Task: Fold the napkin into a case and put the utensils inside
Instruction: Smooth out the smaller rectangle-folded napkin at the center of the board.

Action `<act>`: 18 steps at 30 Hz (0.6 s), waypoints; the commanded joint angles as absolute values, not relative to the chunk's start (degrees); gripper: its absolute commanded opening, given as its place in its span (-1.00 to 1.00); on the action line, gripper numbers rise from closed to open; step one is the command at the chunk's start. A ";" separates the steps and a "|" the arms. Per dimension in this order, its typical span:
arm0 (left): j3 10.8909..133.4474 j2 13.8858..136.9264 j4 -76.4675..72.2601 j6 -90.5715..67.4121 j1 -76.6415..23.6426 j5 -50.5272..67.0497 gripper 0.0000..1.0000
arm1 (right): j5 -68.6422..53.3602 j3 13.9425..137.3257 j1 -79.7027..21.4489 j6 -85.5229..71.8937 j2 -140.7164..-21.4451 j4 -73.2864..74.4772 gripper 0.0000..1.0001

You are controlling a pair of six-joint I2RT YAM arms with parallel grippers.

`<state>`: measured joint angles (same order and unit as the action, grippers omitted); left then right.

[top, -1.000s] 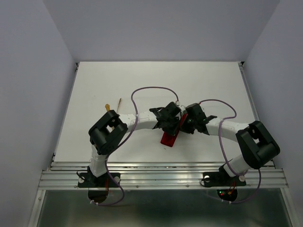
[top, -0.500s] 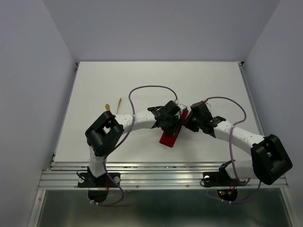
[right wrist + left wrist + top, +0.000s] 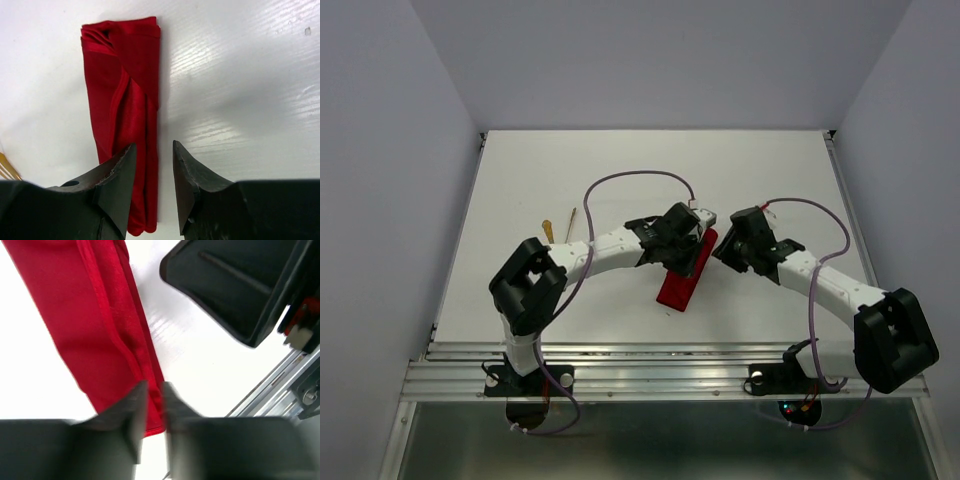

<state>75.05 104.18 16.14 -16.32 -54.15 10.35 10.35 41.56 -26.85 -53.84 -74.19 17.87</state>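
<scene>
Red case (image 3: 682, 280) lies folded at the centre of the frame, with both grippers just above it.
The left gripper (image 3: 154, 390) and right gripper (image 3: 153, 147) have their jaws parted and grasp nothing; the gold knife (image 3: 548, 229) and fork (image 3: 572, 216) lie close together at centre left on the white table (image 3: 770, 170).

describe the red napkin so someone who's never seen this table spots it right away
On the white table, the left arm and right arm reach in toward the middle. Where they nearly meet lies the napkin, folded into a narrow strip slanting toward the near edge. It is the only red thing there, far bigger than the thin metal utensils off to the left.
</scene>
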 commanded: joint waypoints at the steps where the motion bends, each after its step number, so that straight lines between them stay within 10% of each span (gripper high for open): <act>1: 77.78 99.84 15.03 -16.34 -51.34 11.16 -0.68 | 11.52 44.82 -25.14 -52.47 -73.83 18.54 -0.19; 2: 77.96 100.10 14.77 -16.70 -50.63 11.77 -1.00 | 11.51 45.17 -25.14 -52.38 -73.74 18.54 -0.19; 18: 80.77 110.91 11.87 -20.65 -46.05 15.90 -1.00 | 8.70 50.45 -22.50 -49.40 -80.41 19.51 -0.20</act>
<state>79.05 109.93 13.10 -20.03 -45.41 12.58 9.45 47.22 -23.31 -50.85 -79.02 19.33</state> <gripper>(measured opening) 0.022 0.404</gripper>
